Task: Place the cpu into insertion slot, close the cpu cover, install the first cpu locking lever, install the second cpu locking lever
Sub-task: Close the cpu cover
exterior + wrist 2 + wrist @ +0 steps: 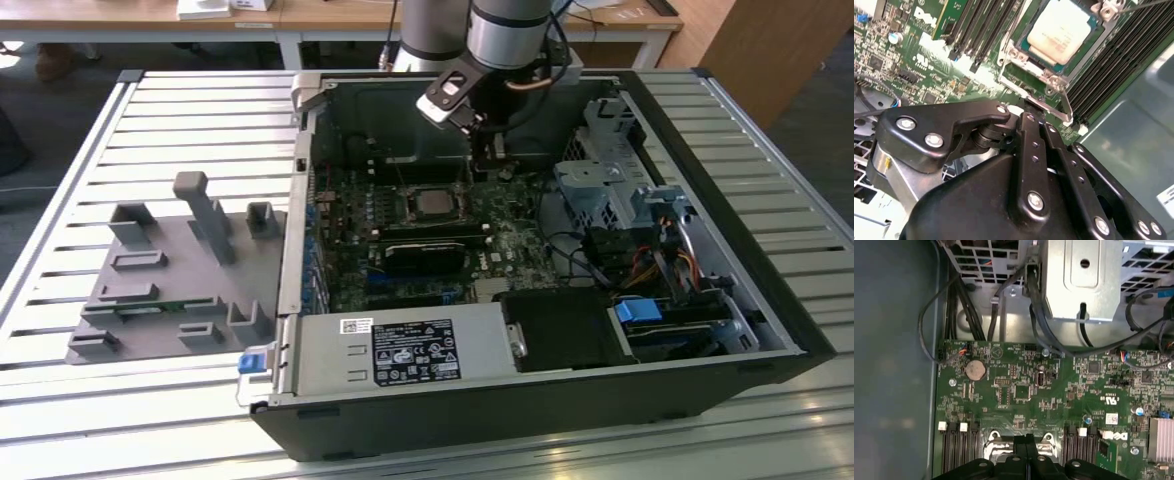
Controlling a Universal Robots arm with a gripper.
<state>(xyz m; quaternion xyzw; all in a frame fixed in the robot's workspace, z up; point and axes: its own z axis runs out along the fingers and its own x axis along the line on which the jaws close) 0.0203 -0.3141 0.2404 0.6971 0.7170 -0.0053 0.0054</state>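
With its contact point hidden behind its own links, the gripper (1030, 107) stands closed, fingertips together just beside the cpu cover (1050, 76), whose cut-out frames the flat-lying cpu (1064, 32).

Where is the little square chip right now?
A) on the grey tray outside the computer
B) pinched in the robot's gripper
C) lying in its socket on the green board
C: the cpu lies flat in the insertion slot, apart from the gripper.

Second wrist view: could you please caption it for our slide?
Pincer at the insertion slot's edge, with the cpu seated inside.
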